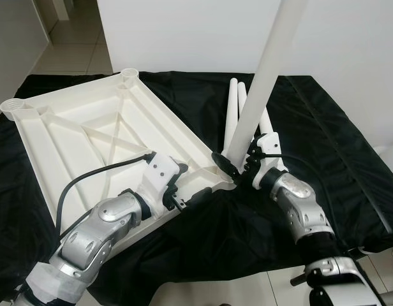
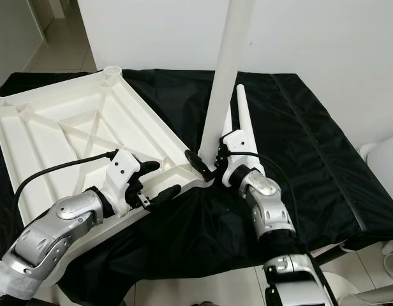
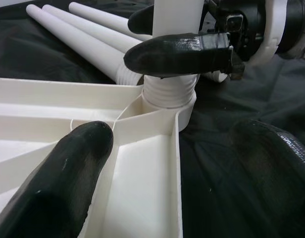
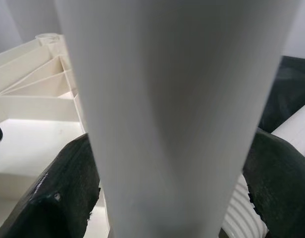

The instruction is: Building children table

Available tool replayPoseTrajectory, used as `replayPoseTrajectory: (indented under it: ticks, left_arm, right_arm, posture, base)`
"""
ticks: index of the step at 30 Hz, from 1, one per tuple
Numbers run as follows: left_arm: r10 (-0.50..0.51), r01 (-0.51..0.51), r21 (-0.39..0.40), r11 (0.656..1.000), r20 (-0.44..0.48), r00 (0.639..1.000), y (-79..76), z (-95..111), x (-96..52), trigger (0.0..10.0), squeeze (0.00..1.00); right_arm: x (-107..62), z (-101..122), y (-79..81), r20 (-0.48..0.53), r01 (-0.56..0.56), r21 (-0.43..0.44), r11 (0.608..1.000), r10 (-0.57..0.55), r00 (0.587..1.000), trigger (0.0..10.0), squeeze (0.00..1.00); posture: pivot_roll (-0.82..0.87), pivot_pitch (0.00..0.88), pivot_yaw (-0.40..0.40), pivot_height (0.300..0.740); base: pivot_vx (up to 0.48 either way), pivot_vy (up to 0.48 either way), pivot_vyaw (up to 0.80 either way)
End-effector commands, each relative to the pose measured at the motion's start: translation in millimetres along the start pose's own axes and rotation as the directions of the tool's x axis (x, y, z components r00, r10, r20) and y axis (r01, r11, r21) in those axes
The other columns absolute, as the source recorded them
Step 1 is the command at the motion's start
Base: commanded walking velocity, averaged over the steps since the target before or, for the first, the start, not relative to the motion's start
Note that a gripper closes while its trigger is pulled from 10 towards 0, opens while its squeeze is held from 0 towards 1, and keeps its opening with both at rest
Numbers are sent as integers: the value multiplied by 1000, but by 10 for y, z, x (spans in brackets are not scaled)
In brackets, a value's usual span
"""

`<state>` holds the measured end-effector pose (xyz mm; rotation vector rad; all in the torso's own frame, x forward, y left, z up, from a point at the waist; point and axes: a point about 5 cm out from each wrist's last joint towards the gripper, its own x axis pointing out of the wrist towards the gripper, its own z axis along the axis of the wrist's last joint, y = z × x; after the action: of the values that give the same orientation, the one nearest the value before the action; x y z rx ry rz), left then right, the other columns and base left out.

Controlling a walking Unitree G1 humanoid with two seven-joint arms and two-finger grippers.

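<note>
White unlabelled leg (image 1: 263, 83) in right claw (image 1: 238, 164)

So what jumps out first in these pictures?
A tall white table leg stands upright in the near corner socket of an upside-down white tabletop, with the right gripper shut on its base. The left gripper rests at the tabletop's near edge, and spare legs lie on the black cloth behind.

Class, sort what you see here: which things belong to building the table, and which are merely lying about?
Belongs to the job:
tabletop, underside up
upright leg in the right gripper
spare legs on the cloth
left gripper at the tabletop's edge

Lying about:
black cloth
</note>
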<state>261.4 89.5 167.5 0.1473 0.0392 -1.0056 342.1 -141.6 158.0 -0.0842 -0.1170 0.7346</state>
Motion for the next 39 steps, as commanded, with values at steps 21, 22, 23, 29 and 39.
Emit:
replayPoseTrajectory:
  ticks: [21,22,23,29,39]
  left_arm:
    - [-247,246,15,969,12,969,-170,38,11,10000,0]
    - [-246,245,15,969,13,969,-172,37,10,10000,0]
    - [-246,245,15,969,13,969,-172,37,10,10000,0]
    - [-238,238,14,971,15,971,-180,28,5,10000,0]
    - [-233,232,9,973,19,972,-189,23,2,10000,0]
  right_arm:
    - [26,-81,-66,-28,-23,65,998,24,999,10000,0]
    - [37,-76,-59,-30,-5,69,998,7,1000,10000,0]
    - [37,-76,-59,-30,-5,69,998,7,1000,10000,0]
    - [114,-76,-26,-65,140,42,989,-137,988,10000,0]
    - [194,-51,199,-53,424,142,895,-421,906,10000,0]
  posture:
    - [40,13,-48,740]
    - [42,14,-50,740]
    - [42,14,-50,740]
    - [44,16,-56,740]
    - [33,27,-58,740]
  base:
    - [0,0,0]
    - [0,0,0]
    - [0,0,0]
    - [0,0,0]
    - [0,0,0]
